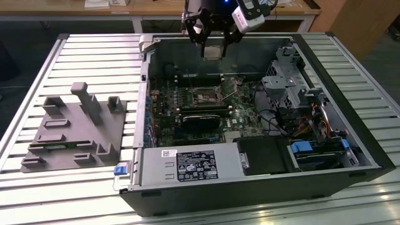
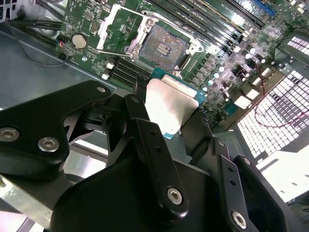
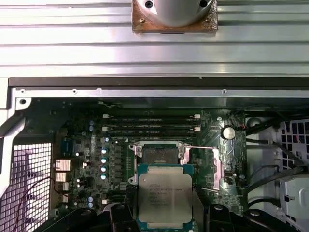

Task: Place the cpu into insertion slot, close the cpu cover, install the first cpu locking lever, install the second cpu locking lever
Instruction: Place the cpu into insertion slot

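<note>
Jaws clamped on the cpu (image 1: 212, 51), hanging above the open computer case (image 1: 250, 192), at 12 o'clock from the empty insertion slot (image 1: 205, 97) in the exterior view. Cpu cover (image 3: 217, 169) flipped open just beside the slot.

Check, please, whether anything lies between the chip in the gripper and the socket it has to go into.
Nothing visible does. The gripper holds the chip above the open case, and the socket lies bare inside it. Its metal cover is swung open to one side, off the opening.
</note>
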Robot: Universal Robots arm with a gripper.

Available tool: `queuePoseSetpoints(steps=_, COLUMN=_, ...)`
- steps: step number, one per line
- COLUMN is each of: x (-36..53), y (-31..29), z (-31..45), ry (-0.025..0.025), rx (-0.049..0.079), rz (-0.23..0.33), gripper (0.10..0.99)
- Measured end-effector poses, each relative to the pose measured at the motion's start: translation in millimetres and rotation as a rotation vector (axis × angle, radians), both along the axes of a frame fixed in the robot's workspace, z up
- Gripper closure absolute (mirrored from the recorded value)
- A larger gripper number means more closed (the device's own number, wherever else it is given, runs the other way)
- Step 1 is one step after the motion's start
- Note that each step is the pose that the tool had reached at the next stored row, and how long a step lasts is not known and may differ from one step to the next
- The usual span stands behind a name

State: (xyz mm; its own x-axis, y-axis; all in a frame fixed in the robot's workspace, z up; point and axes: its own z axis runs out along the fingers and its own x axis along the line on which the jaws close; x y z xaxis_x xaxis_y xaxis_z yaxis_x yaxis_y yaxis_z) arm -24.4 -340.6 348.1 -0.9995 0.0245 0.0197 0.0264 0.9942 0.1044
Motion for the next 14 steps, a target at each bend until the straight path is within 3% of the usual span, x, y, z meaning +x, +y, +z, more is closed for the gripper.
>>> queuePoseSetpoints(steps=14, x=0.0, y=0.0, z=-4.0, ry=0.0, rx=0.0, rz=0.0, gripper=0.549)
